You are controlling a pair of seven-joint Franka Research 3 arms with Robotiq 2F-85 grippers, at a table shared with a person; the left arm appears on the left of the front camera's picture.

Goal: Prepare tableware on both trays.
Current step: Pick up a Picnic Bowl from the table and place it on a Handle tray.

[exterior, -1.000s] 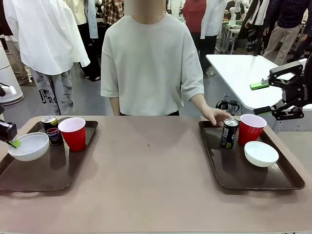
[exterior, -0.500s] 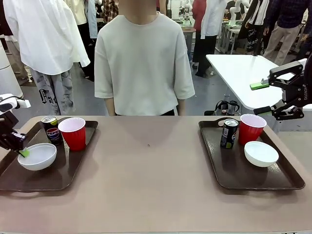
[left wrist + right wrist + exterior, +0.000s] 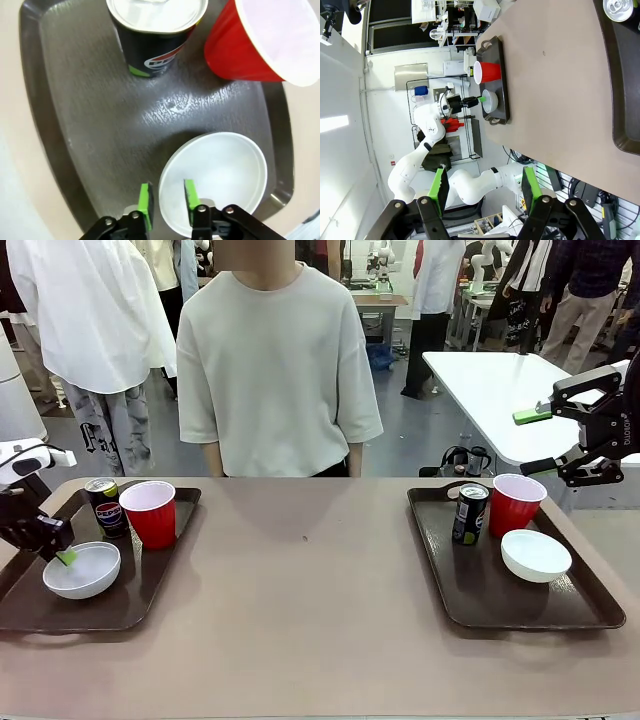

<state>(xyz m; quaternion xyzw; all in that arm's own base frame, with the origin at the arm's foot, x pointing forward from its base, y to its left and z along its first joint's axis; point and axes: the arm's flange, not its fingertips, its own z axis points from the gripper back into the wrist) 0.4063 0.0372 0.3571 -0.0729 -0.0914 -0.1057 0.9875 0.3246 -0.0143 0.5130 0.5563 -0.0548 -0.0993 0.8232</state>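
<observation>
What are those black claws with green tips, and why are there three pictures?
They are a robot's two hands, called grippers, each on a white arm. One picture looks across the table at a person standing on the far side. The other two come from little cameras on the robot's wrists, looking down along the green fingers.

On the table lie two brown trays. The left tray holds a white bowl, a Pepsi can and a red cup. The right tray holds the same three kinds of things.

The left gripper is at the rim of the bowl, one finger inside and one outside, opened a little, so it is not squeezing it. The right gripper waits in the air, open and holding nothing.
</observation>
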